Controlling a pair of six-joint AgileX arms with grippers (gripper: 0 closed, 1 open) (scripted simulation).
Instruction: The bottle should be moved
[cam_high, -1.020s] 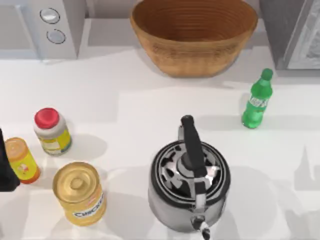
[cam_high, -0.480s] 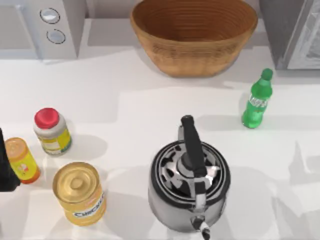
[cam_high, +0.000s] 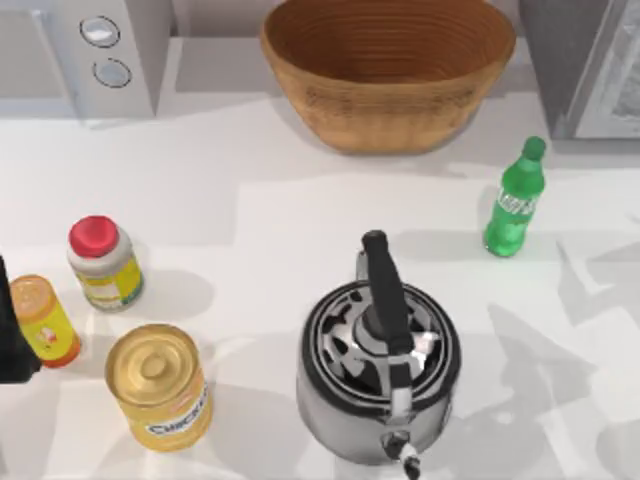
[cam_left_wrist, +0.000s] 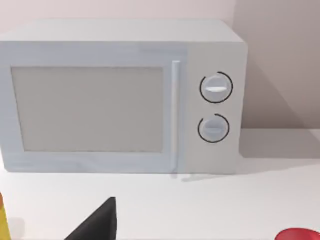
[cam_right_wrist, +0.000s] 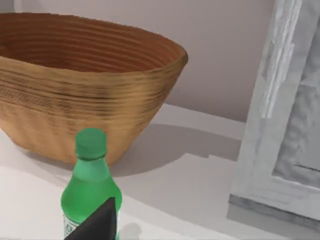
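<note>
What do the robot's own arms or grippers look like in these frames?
Little is visible. The left arm appears at the top view's left edge as a plain black, matte shape without visible cables or markings. A black wedge-shaped left gripper part and a matching right gripper part appear in the wrist views.

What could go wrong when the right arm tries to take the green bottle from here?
1. The bottle is slim and stands upright, so a sideways nudge from the right gripper may tip it over.
2. The wicker basket and a grey appliance stand close behind it; reaching too far could strike them.
3. The kettle has a tall handle that may catch a low sweep across the table.
</note>
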